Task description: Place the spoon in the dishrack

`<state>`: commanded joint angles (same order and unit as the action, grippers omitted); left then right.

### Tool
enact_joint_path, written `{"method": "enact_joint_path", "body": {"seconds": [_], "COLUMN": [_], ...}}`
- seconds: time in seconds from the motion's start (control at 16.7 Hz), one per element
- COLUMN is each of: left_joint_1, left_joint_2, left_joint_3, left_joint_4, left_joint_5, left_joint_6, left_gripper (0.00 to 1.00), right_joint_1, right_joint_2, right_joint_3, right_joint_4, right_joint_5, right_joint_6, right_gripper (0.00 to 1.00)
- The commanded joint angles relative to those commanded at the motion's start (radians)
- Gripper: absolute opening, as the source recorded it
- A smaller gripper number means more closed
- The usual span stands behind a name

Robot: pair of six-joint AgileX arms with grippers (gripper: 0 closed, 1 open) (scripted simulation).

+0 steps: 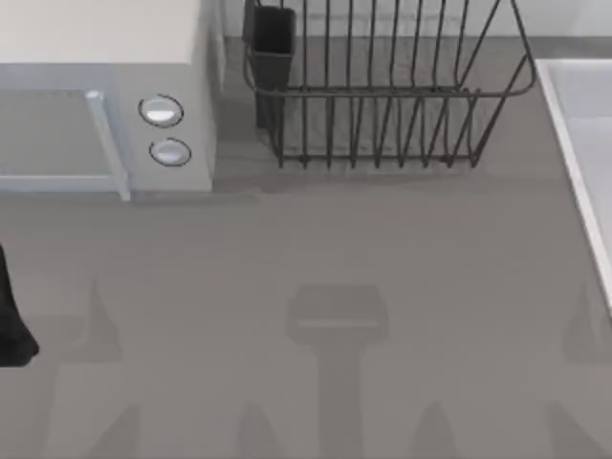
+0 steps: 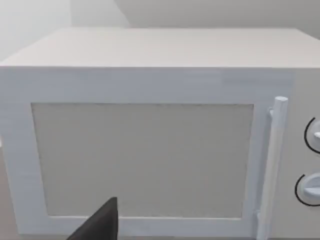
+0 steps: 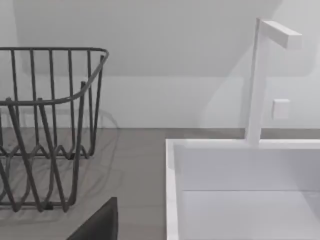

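Note:
The dishrack [image 1: 382, 96] is a dark wire basket at the back of the table, right of centre, with a dark utensil cup [image 1: 271, 38] at its left corner. Its right end [image 3: 45, 125] stands close ahead in the right wrist view. The spoon is out of view. A dark part of my left arm [image 1: 11, 325] pokes in at the table's left edge. A dark piece of my left gripper [image 2: 100, 225] faces the microwave door. In the right wrist view, a dark piece of my right gripper [image 3: 100, 222] sits low between rack and sink.
A white microwave [image 1: 105, 96] with two round knobs fills the back left; its door and handle [image 2: 272, 160] are shut. A white sink [image 1: 583, 143] runs along the right edge, with a faucet [image 3: 260, 85] behind its basin [image 3: 240, 190]. Grey tabletop [image 1: 316, 258] spreads in front.

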<state>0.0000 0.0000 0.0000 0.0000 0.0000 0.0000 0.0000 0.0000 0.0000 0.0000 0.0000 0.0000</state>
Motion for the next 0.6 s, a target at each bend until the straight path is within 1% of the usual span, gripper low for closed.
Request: {"method": "enact_joint_path", "body": {"seconds": [0.18,0.3,0.42,0.6], "left_joint_1": [0.0,0.0,0.0,0.0], "left_joint_2": [0.0,0.0,0.0,0.0], "left_joint_3": [0.0,0.0,0.0,0.0], "left_joint_4": [0.0,0.0,0.0,0.0], "left_joint_5": [0.0,0.0,0.0,0.0], "left_joint_6": [0.0,0.0,0.0,0.0], "left_gripper": [1.0,1.0,1.0,1.0], "right_joint_1": [-0.006,-0.037,-0.088,-0.193], "right_joint_2": [0.012,0.065,0.161,0.381], "right_joint_3": [0.011,0.059,0.136,0.286], "right_joint_4": [-0.01,-0.053,-0.126,-0.276], "right_joint_5": [-0.001,-0.003,-0.005,-0.005], "right_joint_6": [-0.011,-0.063,-0.152,-0.334], "right_gripper": [1.0,1.0,1.0,1.0]}}
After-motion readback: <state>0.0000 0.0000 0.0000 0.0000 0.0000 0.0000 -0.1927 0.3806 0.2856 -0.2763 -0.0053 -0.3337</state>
